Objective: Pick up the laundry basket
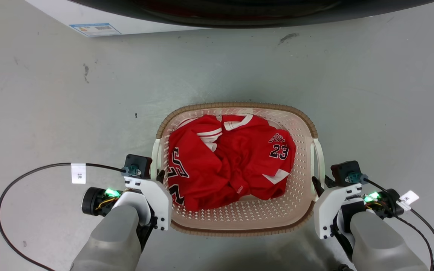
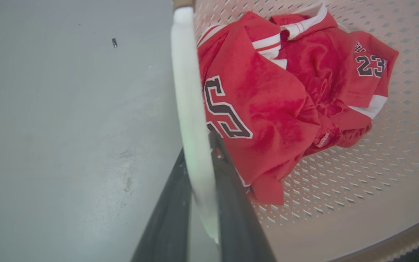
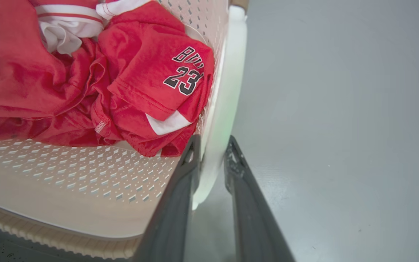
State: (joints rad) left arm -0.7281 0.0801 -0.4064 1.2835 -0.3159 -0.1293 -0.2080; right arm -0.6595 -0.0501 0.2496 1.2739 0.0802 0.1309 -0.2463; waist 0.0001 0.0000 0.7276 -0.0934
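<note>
The laundry basket point(image 1: 239, 219), cream-white with small holes and a brown woven rim, stands on the grey floor straight ahead of me. It holds a crumpled red jersey point(image 1: 232, 162) marked 23. My left gripper point(image 1: 160, 176) is at the basket's left white side handle point(image 1: 156, 154). In the left wrist view its two dark fingers point(image 2: 227, 174) pinch that handle point(image 2: 191, 109), so my left gripper point(image 2: 199, 153) is shut on it. My right gripper point(image 1: 317, 184) is at the right side handle point(image 1: 319, 154). Its fingers point(image 3: 236, 160) close around that handle point(image 3: 224, 109), with my right gripper point(image 3: 212, 147) shut on it.
A white washing machine point(image 1: 134, 23) with a dark rounded door point(image 1: 247, 13) stands at the top of the head view, beyond the basket. A black cable point(image 1: 11, 184) loops over the floor by my left arm. Bare grey floor point(image 1: 70, 113) lies around the basket.
</note>
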